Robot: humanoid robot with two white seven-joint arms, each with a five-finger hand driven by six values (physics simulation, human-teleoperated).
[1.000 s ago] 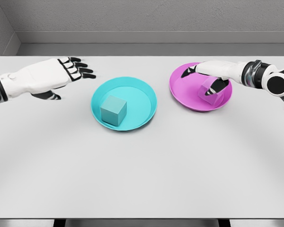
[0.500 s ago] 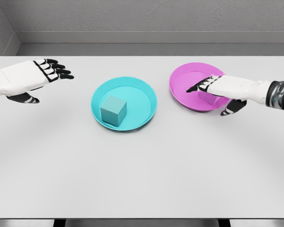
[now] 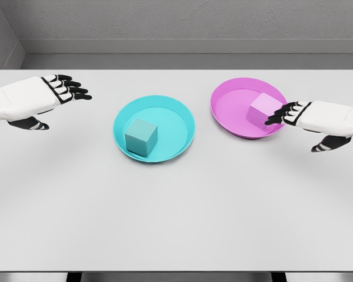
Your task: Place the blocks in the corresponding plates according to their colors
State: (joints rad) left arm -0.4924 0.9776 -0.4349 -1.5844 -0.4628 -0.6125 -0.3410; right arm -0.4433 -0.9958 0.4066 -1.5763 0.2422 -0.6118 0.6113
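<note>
The right hand [image 3: 317, 120] hovers low at the right side of the white table [image 3: 176, 211], its fingers loosely spread and holding nothing, black fingertips [image 3: 276, 116] pointing left toward the magenta plate [image 3: 229, 103]. The pink block [image 3: 265, 111] lies just to the left of those fingertips, inside the plate near its right rim. Whether the tips touch the block's near face is hard to tell from this angle; they appear barely apart from it. The block looks set down flat, one corner turned toward the hand.

Farther left, the teal block [image 3: 141, 137] rests in the left half of the cyan plate [image 3: 176, 117], well apart from both hands. The left hand [image 3: 32, 100] hangs over the table's far left edge, fingers extended and empty, pointing right toward the cyan plate.

Each block now lies in the plate of its own colour, so the sorting seems complete. The likely remaining move is for the right hand, the nearer one, to pull away rightward, straight off the block without nudging it.
</note>
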